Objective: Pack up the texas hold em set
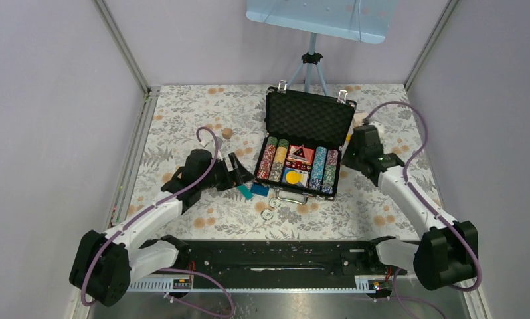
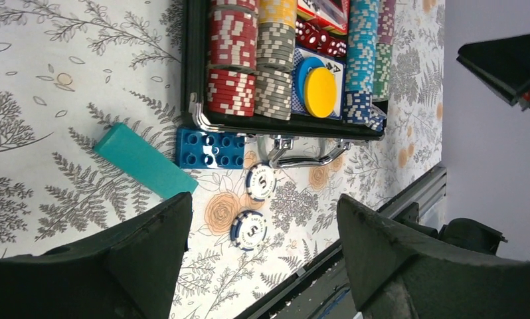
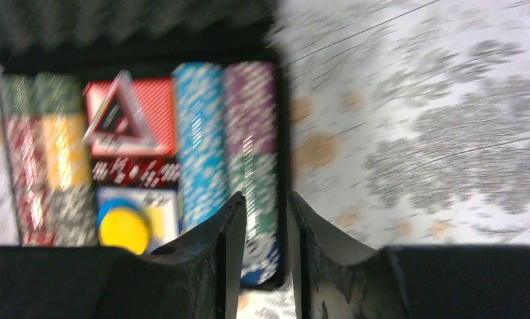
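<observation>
The texas hold em set (image 1: 308, 117) stands open at mid-table, its foam-lined lid upright. Rows of chips (image 1: 273, 161), dice and a yellow disc (image 1: 291, 177) fill the tray. Two loose blue-and-white chips (image 1: 273, 203) (image 1: 267, 214) lie on the cloth in front of its handle, and the left wrist view shows them (image 2: 260, 181) (image 2: 249, 229) too. My left gripper (image 1: 239, 174) hovers left of the case, wide open and empty, with both chips lying between and ahead of its fingers (image 2: 153, 246). Over the case's right edge my right gripper (image 3: 267, 219) is blurred, its jaws slightly apart and empty.
A teal brick (image 2: 145, 161) and a blue studded brick (image 2: 211, 148) lie against the case's front left corner. A small tan block (image 1: 227, 133) sits at the back left. A tripod (image 1: 310, 63) stands behind the case. A black rail (image 1: 275, 260) runs along the near edge.
</observation>
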Robot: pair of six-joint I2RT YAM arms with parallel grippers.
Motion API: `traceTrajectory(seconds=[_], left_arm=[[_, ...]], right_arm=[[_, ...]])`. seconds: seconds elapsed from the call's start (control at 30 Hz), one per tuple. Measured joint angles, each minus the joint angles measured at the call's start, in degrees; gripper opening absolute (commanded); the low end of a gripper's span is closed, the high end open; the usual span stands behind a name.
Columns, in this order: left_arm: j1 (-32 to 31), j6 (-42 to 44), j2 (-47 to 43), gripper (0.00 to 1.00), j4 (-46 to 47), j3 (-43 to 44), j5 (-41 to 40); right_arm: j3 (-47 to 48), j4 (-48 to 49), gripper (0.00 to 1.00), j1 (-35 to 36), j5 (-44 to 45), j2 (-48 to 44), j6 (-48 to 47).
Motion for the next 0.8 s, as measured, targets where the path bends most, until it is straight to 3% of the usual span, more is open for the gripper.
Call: traceTrajectory(seconds=[0.13,0.23,0.4,0.53,0.63,0.8], left_arm=[[0.0,-0.1,-2.3,0.79,-1.0,-2.1,-1.3],[0.0,-0.2,-4.4,0.79,-2.9,-3.9,-2.8],[0.8,-1.8,-9.1,0.79,-6.6,-6.7,-6.2],[8.6,-3.8,-11.4,0.79,-8.2,-7.0,-5.9],[14.4,-4.1,-13.0,0.79,-9.6,-7.0,-5.7],[17.2,-3.1,-15.4,0.79,-11.0,-7.0,-4.7]], right_arm=[[-0.4,-1.1,0.38,12.0,-0.1,-0.8,2.0],[-0.3,-1.4,0.47,21.2,-0.1,-0.3,4.4],[3.5,-2.1,0.52,33.0,-1.6,7.6,8.4],[6.9,-2.6,0.59,39.9,-1.9,14.1,10.8],[9.8,-2.9,0.7,45.2,-2.7,18.3,12.8],[15.5,-5.4,0.72,51.1,-3.1,24.5,15.0]])
